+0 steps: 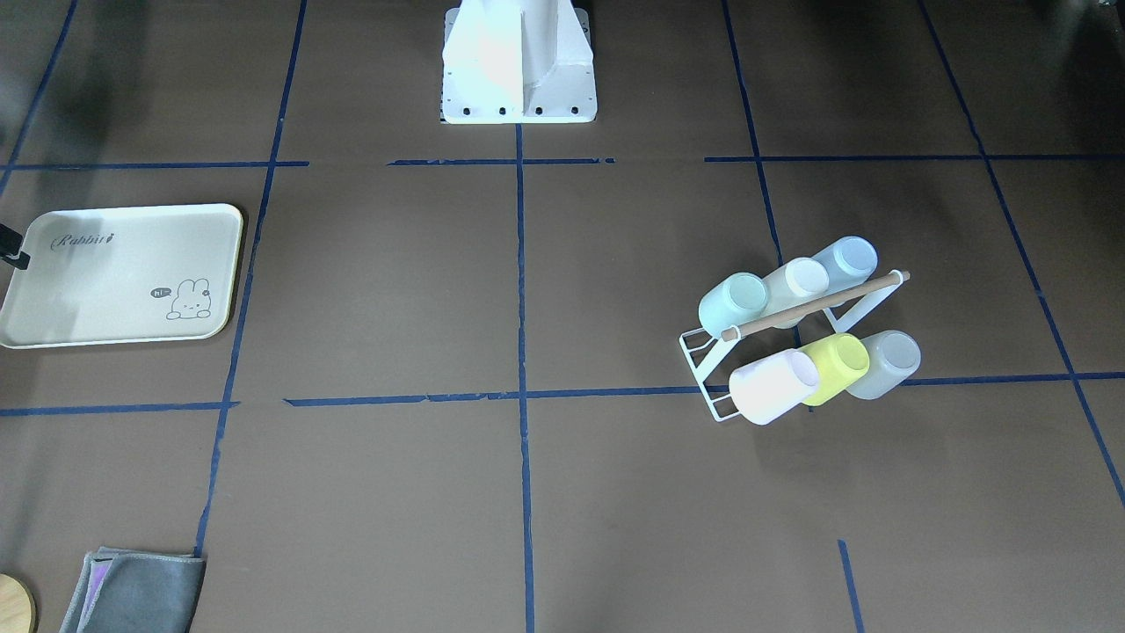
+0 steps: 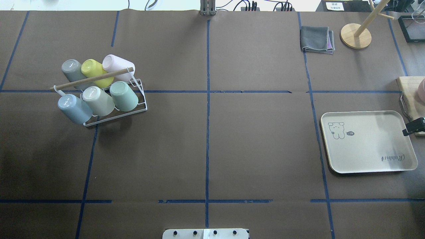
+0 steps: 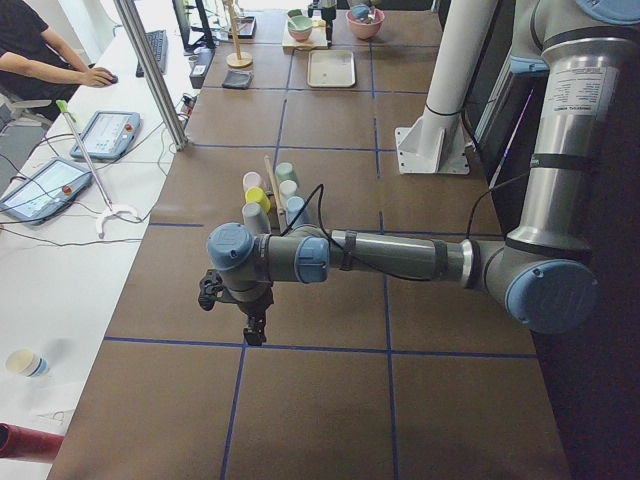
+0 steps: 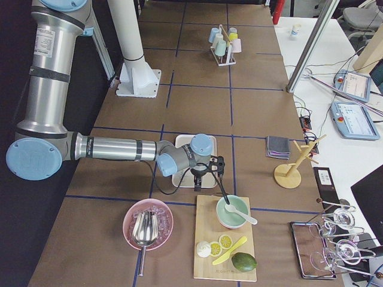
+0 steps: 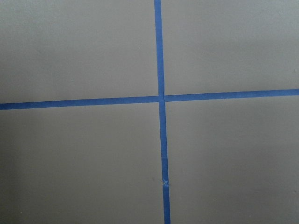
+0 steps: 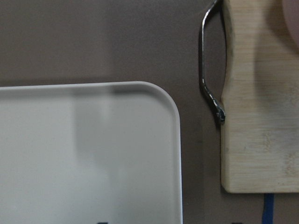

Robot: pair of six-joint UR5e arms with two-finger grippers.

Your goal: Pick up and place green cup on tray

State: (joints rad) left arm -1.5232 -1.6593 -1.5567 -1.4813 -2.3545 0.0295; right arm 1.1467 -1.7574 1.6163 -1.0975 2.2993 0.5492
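On tray [image 1: 114, 290] — "Rabbit" script [image 1: 85, 239]

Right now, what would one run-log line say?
green cup: on rack, untouched | tray: no cup | left claw: away from rack | right claw: above tray edge | grip state: unclear

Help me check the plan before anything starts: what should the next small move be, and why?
Probably move the left gripper toward the rack, above the green cup: the cup sits tilted there on that arm's side, while the gripper hangs over bare table away from it.
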